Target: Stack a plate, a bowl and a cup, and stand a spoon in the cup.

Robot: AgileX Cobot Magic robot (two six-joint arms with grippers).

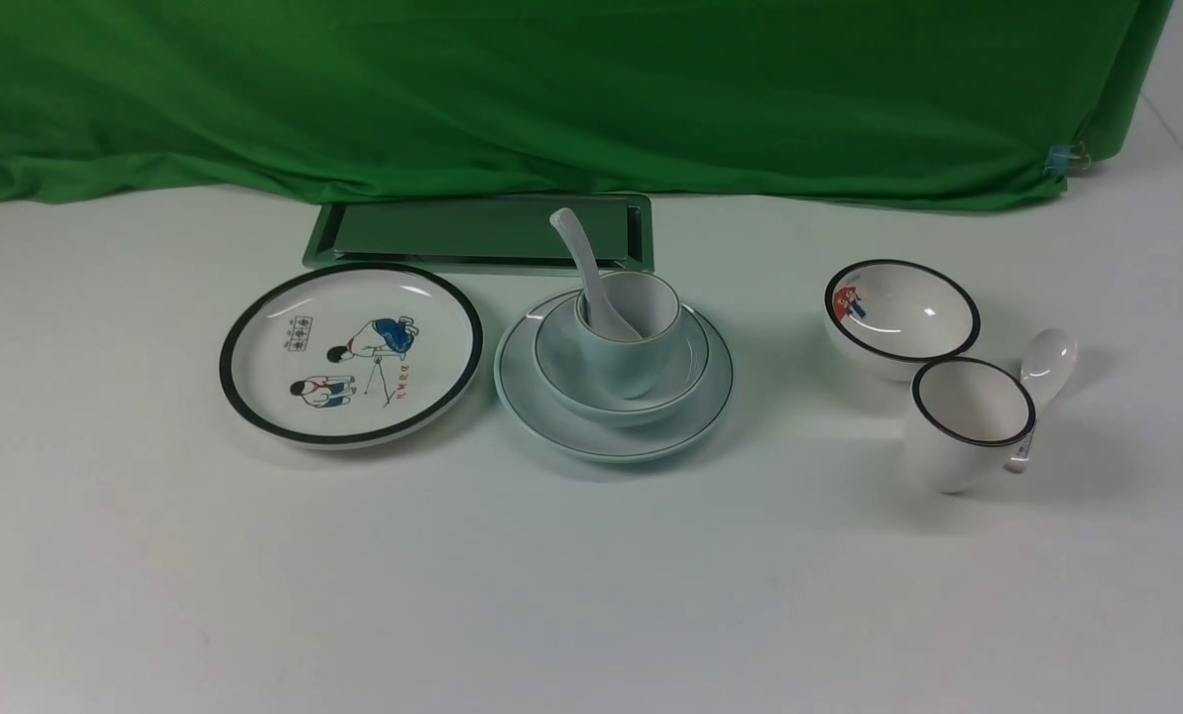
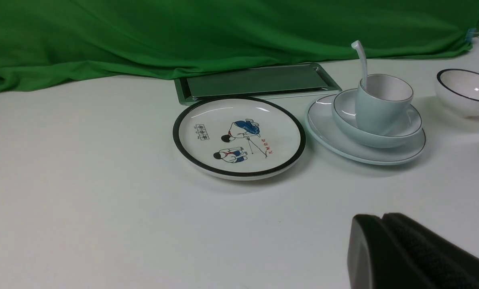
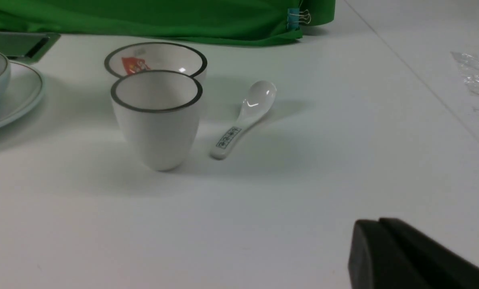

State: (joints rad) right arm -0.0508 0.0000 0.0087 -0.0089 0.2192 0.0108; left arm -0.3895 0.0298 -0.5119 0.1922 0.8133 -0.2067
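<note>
The pale blue-white plate (image 1: 551,402) lies at the table's middle with the plain bowl (image 1: 685,362) on it and the small handleless cup (image 1: 631,347) standing in the bowl. The plain white spoon (image 1: 583,263) stands in the cup, handle leaning up to the left. The stack also shows in the left wrist view: plate (image 2: 327,132), bowl (image 2: 408,128), cup (image 2: 380,108), spoon (image 2: 360,60). My left gripper (image 2: 382,218) is shut and empty, well short of the stack. My right gripper (image 3: 378,222) is shut and empty, apart from everything. Neither arm shows in the front view.
A black-rimmed plate with cartoon figures (image 1: 350,352) lies left of the stack. A metal tray (image 1: 482,233) sits behind, before the green cloth. At the right stand a black-rimmed pictured bowl (image 1: 901,315), a black-rimmed white cup (image 1: 966,424) and a labelled spoon (image 3: 243,118).
</note>
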